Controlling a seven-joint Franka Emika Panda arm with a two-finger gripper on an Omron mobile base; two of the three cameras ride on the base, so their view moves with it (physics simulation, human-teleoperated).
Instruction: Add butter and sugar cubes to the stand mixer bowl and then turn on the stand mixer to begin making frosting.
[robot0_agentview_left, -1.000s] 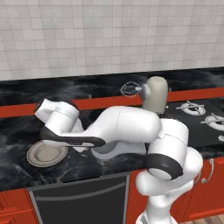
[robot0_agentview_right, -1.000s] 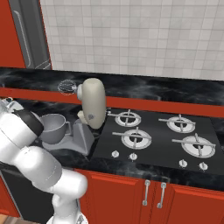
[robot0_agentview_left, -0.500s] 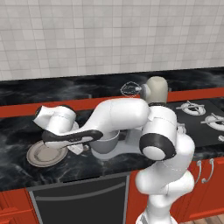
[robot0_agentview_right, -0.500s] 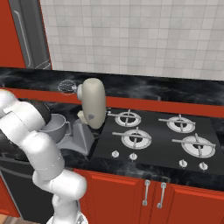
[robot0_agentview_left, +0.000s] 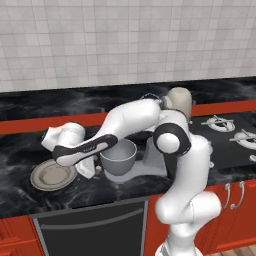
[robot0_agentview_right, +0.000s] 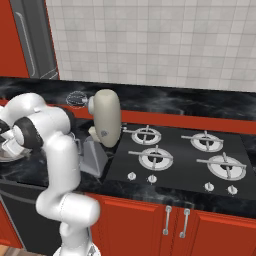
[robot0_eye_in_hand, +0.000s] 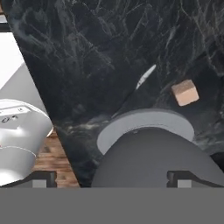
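- Left base view: the arm reaches left and low; the gripper (robot0_agentview_left: 89, 167) hangs between the grey plate (robot0_agentview_left: 51, 175) and the mixer bowl (robot0_agentview_left: 118, 157), with a sugar cube (robot0_agentview_left: 98, 169) just beside it on the counter (robot0_agentview_left: 30, 150).
- Right base view: the stand mixer (robot0_agentview_right: 104, 125) stands by the stove (robot0_agentview_right: 180, 157), behind the arm.
- Hand view: the jaws stand wide apart, holding nothing; the bowl's outer side shows between the fingertips (robot0_eye_in_hand: 189, 178), the cube just beyond it.

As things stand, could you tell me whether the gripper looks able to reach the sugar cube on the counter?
Probably yes: the open gripper hangs beside the stand mixer bowl, and the sugar cube lies just beyond on bare counter.
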